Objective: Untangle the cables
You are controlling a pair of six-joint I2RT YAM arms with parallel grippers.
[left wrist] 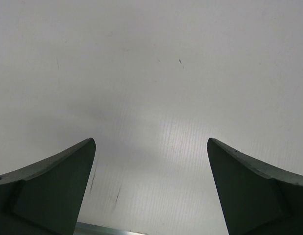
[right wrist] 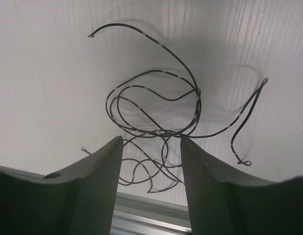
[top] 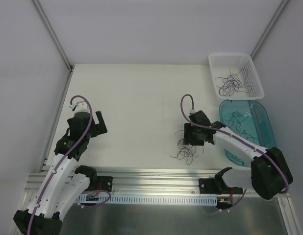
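A loose wad of thin dark curly cables lies on the white table near the front rail. In the right wrist view the cables loop across the table, some strands passing between the fingers. My right gripper hangs over the wad, jaws partly open with nothing gripped. More thin cables lie in the white basket and in the teal tray. My left gripper is wide open and empty over bare table at the left.
The white basket stands at the back right, the teal tray in front of it under the right arm. An aluminium rail runs along the table's front edge. White walls with metal frame posts enclose the table.
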